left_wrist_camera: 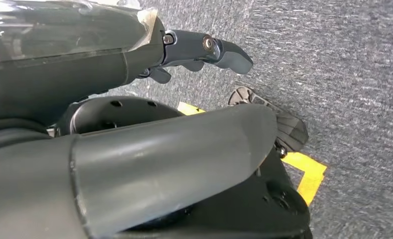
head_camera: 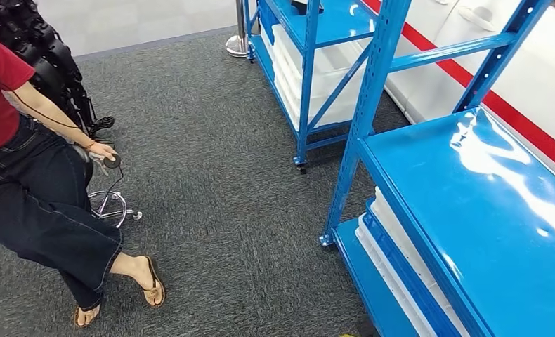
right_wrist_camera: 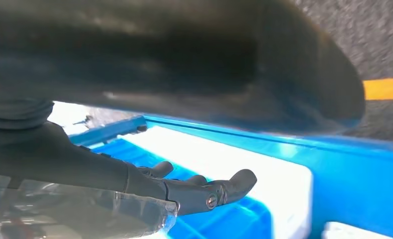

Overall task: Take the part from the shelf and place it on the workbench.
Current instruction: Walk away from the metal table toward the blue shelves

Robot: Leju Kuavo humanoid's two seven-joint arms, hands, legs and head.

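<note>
Hanging low at my side, my left robot hand [left_wrist_camera: 204,50] points down at the grey carpet [left_wrist_camera: 343,59]; its dark fingers [left_wrist_camera: 229,54] reach out nearly straight with a slight curl at the tips, apart from each other, nothing in them — released. A strip of yellow floor tape [left_wrist_camera: 309,174] lies on the carpet beyond it.

From my head view, left to right: a person [head_camera: 29,175] in a red shirt and dark wide trousers sits at the left edge, one hand on a small dark object [head_camera: 112,160]; just behind is the chrome base of a stool [head_camera: 109,205]. Grey carpet fills the middle. Farther back stands a blue shelf rack [head_camera: 306,84] with white bins [head_camera: 317,74] stacked on its lower level; I cannot tell what they hold. Nearest on the right is a second blue shelf rack [head_camera: 485,203], its top board glossy and bare where I can see it, with flat white and blue trays [head_camera: 401,260] stacked under it, contents hidden.

My right robot hand [right_wrist_camera: 194,191] hangs beside that near rack, fingers [right_wrist_camera: 239,180] loosely extended and separated, gripping nothing — released. Past it, a white tray [right_wrist_camera: 224,159] sits in a blue one on the shelf level.

The part itself I cannot make out anywhere; it is in neither robot hand.
</note>
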